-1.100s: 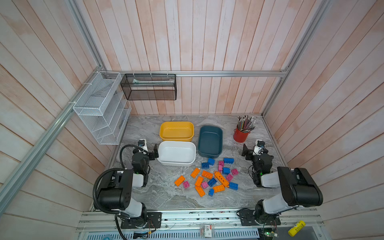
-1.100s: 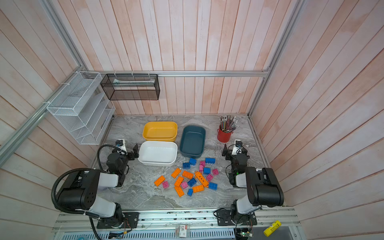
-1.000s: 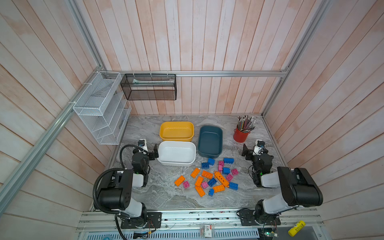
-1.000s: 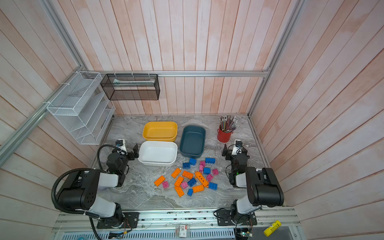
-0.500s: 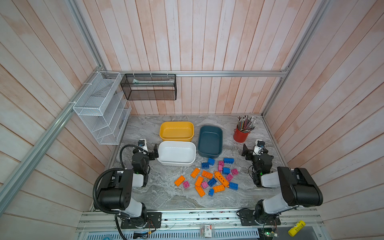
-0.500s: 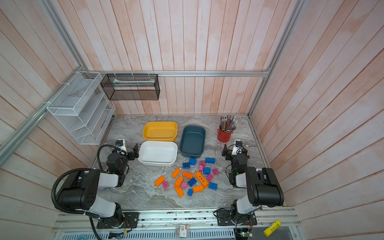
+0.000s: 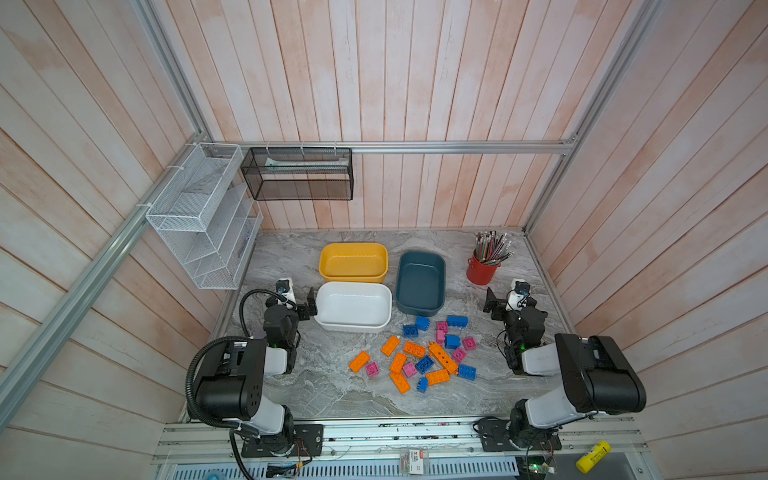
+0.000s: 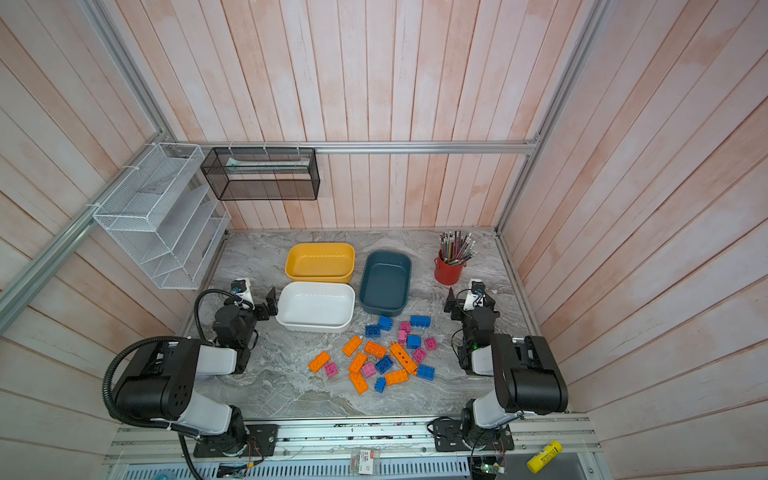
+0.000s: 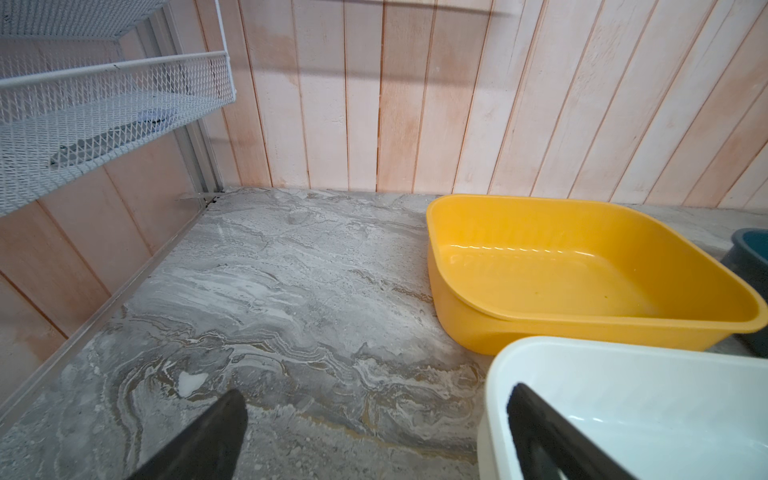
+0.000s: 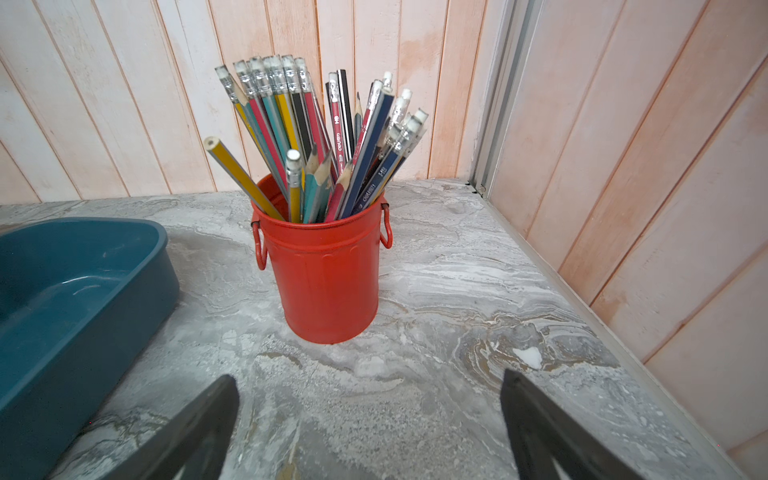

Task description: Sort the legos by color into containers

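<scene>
Left claw: jaws spread wide, nothing between them, low over the worktop near its left edge. One finger lies against the short end of the white tub, and I cannot tell whether it touches the rim. Right claw: equally wide, also empty, near the right edge just in front of the red pencil cup. Beyond the white tub sit the yellow tub, toward the back edge, and the teal tub beside both; all three appear empty. The legos lie loose between the tubs and the front edge, right of centre, with none sorted yet. Hazards, as I judge them: swinging the left claw toward the pile may catch the white tub and shove it into its neighbours; lifting the right claw carelessly may tip the pencil cup. The bricks are crowded, several touching the long orange one, so closing on one may drag another colour along. No tub colour matches pink or orange, so a brick could easily end up in the wrong tub. Hard to make out: neither wrist camera shows any brick; the top views leave stud counts and overlaps unclear; the teal tub is cut off in both wrist views.
</scene>
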